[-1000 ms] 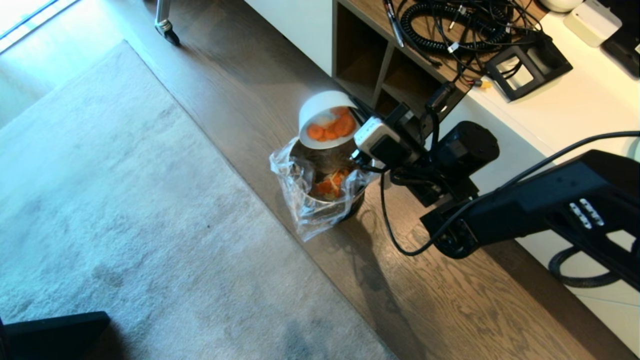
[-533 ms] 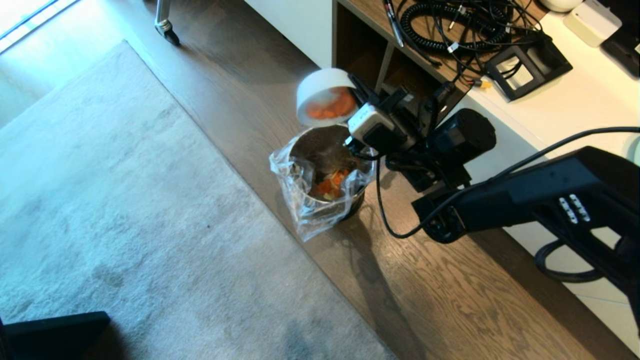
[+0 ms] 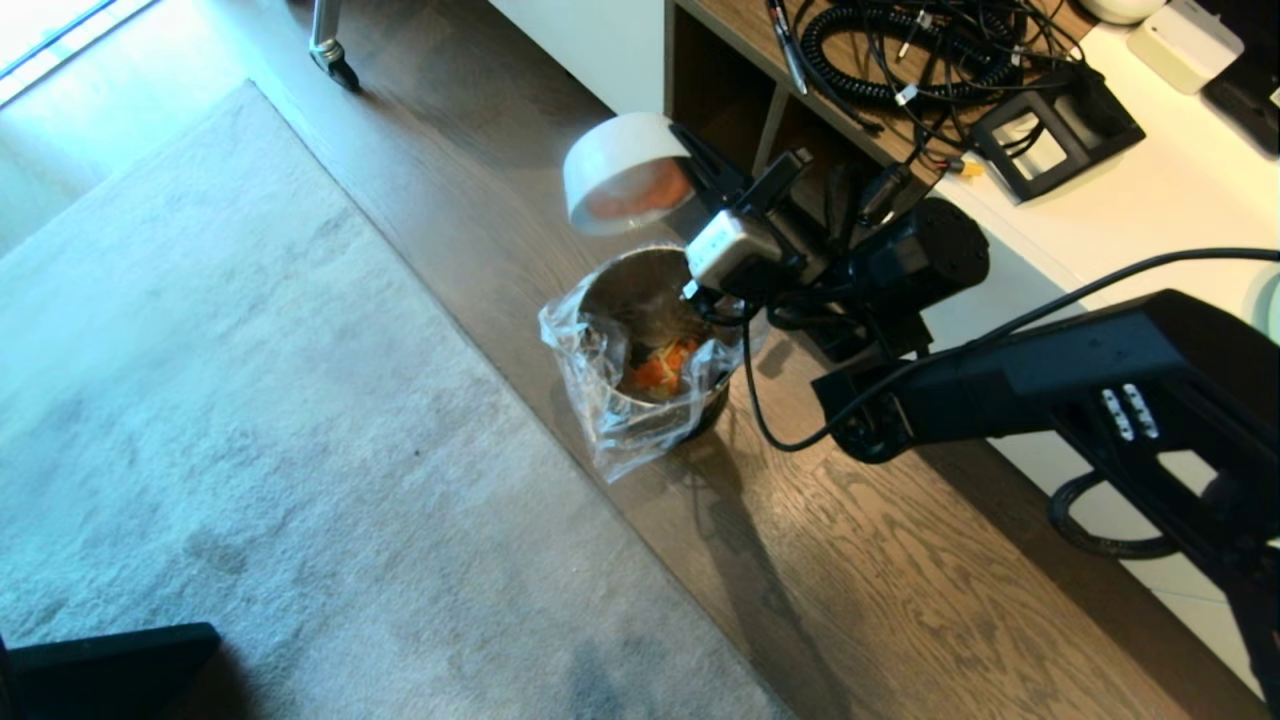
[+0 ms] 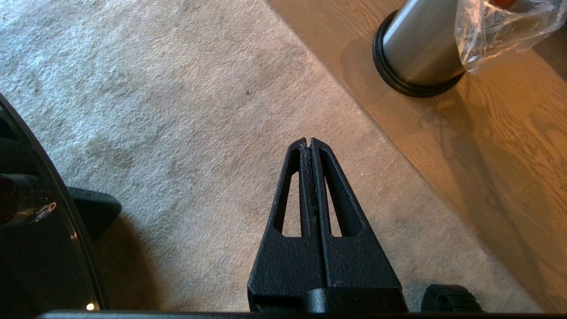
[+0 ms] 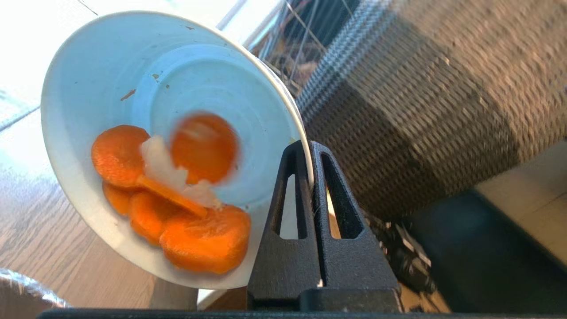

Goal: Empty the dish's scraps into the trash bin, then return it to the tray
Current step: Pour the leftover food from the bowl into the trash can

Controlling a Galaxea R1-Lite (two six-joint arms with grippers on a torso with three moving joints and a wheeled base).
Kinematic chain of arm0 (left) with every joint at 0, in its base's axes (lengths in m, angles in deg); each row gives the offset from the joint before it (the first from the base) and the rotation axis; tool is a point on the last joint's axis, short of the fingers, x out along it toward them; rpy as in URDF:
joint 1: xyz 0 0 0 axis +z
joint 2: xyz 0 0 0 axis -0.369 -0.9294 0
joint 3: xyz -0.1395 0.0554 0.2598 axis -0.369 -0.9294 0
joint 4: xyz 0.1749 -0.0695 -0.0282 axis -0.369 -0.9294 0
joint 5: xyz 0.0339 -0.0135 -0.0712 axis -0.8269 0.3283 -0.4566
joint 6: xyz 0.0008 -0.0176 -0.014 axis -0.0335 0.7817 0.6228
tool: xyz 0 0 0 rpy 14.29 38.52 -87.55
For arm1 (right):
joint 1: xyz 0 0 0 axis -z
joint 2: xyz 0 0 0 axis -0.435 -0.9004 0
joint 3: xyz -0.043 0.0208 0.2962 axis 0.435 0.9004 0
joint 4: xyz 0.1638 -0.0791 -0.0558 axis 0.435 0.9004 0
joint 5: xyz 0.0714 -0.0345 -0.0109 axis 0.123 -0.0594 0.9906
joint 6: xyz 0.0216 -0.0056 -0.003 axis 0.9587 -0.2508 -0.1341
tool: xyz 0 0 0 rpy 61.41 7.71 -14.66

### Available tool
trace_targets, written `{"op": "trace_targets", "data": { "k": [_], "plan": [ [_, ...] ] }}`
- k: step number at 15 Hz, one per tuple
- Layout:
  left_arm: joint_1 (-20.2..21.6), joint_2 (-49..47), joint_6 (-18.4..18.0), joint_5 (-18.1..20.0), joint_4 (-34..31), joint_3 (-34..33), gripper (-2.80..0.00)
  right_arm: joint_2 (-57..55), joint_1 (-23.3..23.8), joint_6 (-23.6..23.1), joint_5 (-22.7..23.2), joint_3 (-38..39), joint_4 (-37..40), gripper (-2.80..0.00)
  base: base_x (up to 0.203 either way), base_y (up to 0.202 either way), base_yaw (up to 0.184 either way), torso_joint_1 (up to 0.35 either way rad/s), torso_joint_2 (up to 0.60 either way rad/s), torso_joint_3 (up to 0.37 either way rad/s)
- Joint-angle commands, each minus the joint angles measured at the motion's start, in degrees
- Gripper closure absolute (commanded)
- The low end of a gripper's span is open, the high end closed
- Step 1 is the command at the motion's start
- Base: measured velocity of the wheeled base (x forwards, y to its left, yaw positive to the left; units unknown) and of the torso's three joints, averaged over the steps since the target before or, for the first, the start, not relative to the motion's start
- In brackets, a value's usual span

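My right gripper point(image 3: 692, 150) is shut on the rim of the dish point(image 3: 615, 160), a small white bowl held tipped steeply on its side above the trash bin point(image 3: 690, 405). In the right wrist view the gripper point(image 5: 308, 148) pinches the dish point(image 5: 133, 75), and the orange scraps point(image 5: 195, 239) lie piled against its lower wall near the rim. More orange scraps point(image 3: 660, 368) lie inside the bin's clear liner. My left gripper point(image 4: 308, 141) hangs shut and empty over the carpet, with the bin point(image 4: 418, 48) ahead of it. The tray is out of view.
A grey carpet point(image 3: 250, 400) covers the floor left of the bin. A wooden shelf unit with coiled cables point(image 3: 900, 60) and a white counter point(image 3: 1150, 200) stand behind my right arm. A woven basket point(image 5: 421, 110) shows past the dish. A chair caster point(image 3: 335, 60) stands far back.
My right arm has lifted the dish higher above the bin and tipped it further over. Scraps have slid toward the lower rim. The left arm has not moved.
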Motion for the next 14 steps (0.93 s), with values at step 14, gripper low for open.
{"op": "trace_targets", "data": {
  "k": [14],
  "plan": [
    [0.0,0.02,0.04,-0.04,0.01,0.0,0.0,-1.01,0.07,-0.71,1.5,-8.78,-2.61,0.0,0.0,0.0,0.0,0.0,0.0,0.0]
  ]
}}
